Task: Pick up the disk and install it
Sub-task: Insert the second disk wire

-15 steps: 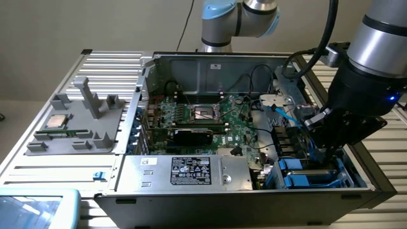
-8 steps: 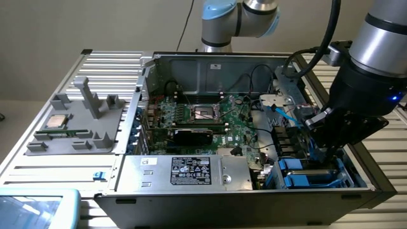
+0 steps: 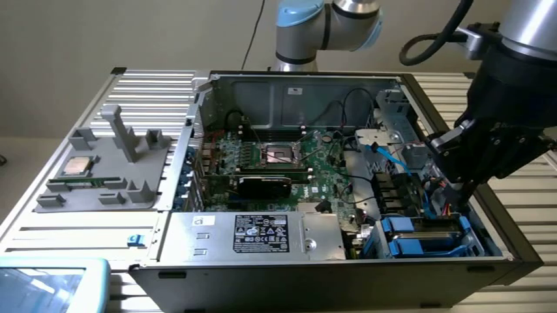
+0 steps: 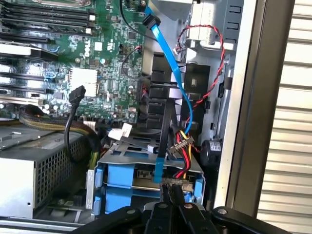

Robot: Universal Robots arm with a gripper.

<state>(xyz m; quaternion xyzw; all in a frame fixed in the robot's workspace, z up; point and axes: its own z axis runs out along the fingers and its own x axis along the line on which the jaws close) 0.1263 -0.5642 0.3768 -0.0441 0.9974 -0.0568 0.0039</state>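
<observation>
The black gripper (image 3: 466, 189) reaches into the open grey metal computer case (image 3: 287, 85) on the slatted metal bench (image 3: 148, 91), by the case's side wall on the exterior view's right. Its fingers (image 4: 176, 197) are clenched together, grasping nothing visible, tips just above the grey metal drive cage (image 4: 146, 161). The disk (image 4: 146, 181), grey metal in a bright blue plastic bracket, sits inside that cage beside the silver power supply (image 3: 252, 236).

Open computer case (image 3: 287, 98), green motherboard (image 3: 296, 163), grey parts tray (image 3: 104, 189) beside it.
</observation>
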